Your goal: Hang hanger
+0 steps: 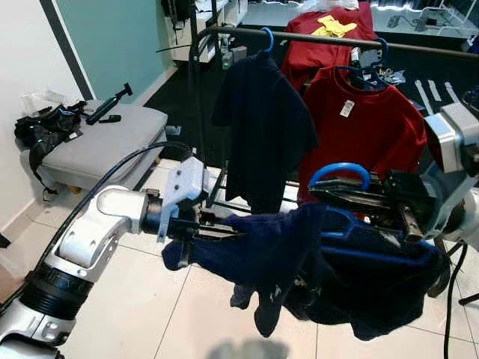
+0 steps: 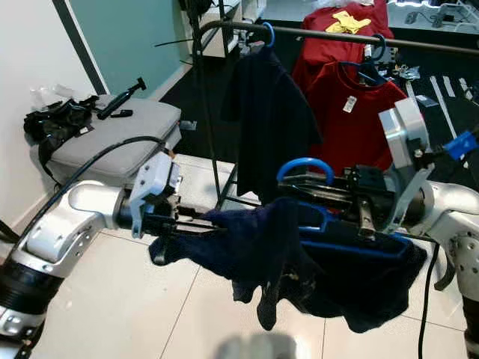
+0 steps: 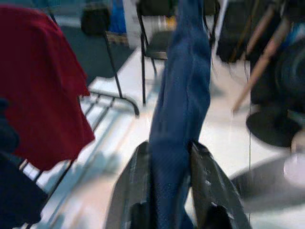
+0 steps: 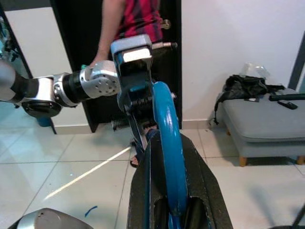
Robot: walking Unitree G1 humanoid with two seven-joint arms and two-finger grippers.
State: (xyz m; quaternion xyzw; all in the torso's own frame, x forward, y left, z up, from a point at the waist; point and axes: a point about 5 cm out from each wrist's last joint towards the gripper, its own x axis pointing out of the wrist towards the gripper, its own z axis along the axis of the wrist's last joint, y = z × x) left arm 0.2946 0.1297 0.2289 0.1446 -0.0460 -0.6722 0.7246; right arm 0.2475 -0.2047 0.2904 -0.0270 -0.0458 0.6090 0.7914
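A blue hanger [image 1: 340,170] carries a dark navy shirt [image 1: 299,254] in front of me, held low before the clothes rack rail [image 1: 329,39]. My right gripper [image 1: 318,193] is shut on the hanger just below its hook; the right wrist view shows the blue hook [image 4: 167,133] standing between the two fingers [image 4: 140,191]. My left gripper [image 1: 232,230] is shut on the shirt's left side. In the left wrist view the navy cloth [image 3: 183,95] is pinched between the fingers [image 3: 131,186]. The rest of the shirt hangs down loosely.
On the rail hang a black shirt [image 1: 262,127] on a blue hanger and one red shirt [image 1: 367,120]. A grey bench [image 1: 105,142] with black gear stands at the left wall. A person [image 4: 138,19] stands in a doorway behind my left arm [image 4: 90,81].
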